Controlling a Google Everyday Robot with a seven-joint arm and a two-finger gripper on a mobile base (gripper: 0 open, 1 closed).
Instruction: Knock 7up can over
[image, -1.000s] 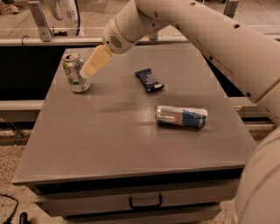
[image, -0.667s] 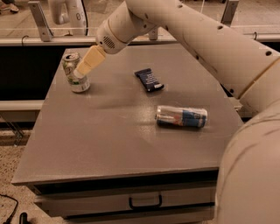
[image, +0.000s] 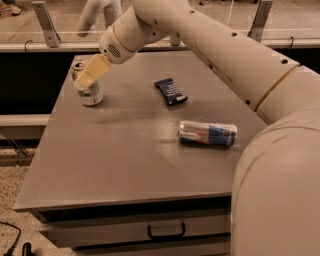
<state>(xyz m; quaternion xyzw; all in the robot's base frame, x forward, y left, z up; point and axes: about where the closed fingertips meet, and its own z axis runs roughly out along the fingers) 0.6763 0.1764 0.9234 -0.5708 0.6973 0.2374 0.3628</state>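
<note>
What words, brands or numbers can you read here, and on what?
No text reads clearly.
7up can, with the tool at its top, at a far corner of the table: green markings, too blurred.
Blue-and-silver can, lying on its side: print too blurred.
Dark blue packet: light marks, too small.

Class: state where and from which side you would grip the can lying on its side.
Probably across its round middle from above: the lying can rests lengthwise left-right, both curved sides free. The hand is at the green can.
</note>
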